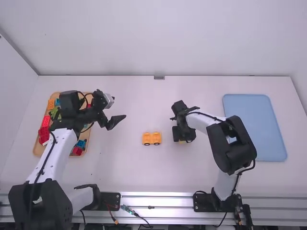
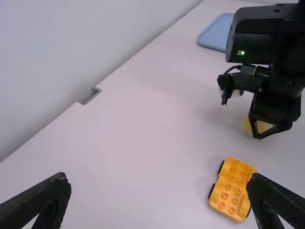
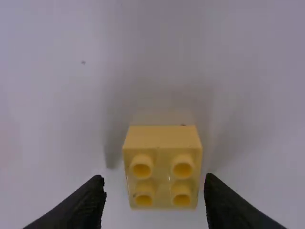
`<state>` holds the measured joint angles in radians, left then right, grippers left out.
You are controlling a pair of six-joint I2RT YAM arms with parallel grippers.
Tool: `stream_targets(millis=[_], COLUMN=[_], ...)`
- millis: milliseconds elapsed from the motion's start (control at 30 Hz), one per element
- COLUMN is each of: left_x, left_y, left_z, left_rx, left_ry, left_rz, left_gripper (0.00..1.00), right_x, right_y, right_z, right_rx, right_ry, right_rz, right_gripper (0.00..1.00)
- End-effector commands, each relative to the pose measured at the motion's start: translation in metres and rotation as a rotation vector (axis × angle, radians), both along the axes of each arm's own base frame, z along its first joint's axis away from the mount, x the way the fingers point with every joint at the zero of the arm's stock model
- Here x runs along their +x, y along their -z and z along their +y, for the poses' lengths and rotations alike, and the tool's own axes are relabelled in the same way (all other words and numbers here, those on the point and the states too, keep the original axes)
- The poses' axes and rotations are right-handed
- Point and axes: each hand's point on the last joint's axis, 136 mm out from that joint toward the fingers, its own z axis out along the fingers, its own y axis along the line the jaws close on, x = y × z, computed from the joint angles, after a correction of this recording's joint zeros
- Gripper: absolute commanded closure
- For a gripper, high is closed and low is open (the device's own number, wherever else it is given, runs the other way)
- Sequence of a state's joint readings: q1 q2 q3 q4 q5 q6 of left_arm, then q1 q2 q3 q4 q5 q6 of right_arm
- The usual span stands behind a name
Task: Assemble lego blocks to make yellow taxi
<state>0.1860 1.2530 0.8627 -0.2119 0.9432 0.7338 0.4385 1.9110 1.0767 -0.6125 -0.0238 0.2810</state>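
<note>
The orange-yellow car base (image 1: 152, 138) stands on its wheels mid-table in the high view; the left wrist view shows the car base (image 2: 232, 189) with studs up. My right gripper (image 1: 181, 139) is low over a yellow block to the right of it. In the right wrist view the yellow block (image 3: 162, 167) lies between the parted fingers of my right gripper (image 3: 153, 193), with a gap on each side. My left gripper (image 1: 116, 123) hangs above the table, left of the car base; in its own wrist view the left gripper (image 2: 159, 191) is wide open and holds nothing.
A wooden tray (image 1: 37, 148) of coloured blocks stands at the left, partly under the left arm. A blue tray (image 1: 256, 127) lies at the right, beside the right arm. A small grey bracket (image 1: 159, 77) sits at the far edge.
</note>
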Motion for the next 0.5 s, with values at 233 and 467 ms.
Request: stream_targets(millis=[233,467], left_x=[-0.0025,-0.0020], left_y=[-0.0019,-0.0026], left_z=[-0.0032,-0.0031], left_rx=[-0.017,-0.016], left_ry=[0.028,0.029], left_rz=[-0.015,-0.020], left_gripper=[0.01,0.01], right_x=[0.0053,0.0081], right_y=[0.0005,0.0003], right_z=[0.0014,0.0035], right_rx=[0.001,0.013], right_ry=[-0.004,-0.051], right_rz=[-0.007,-0.019], right_gripper=[0.60,0.62])
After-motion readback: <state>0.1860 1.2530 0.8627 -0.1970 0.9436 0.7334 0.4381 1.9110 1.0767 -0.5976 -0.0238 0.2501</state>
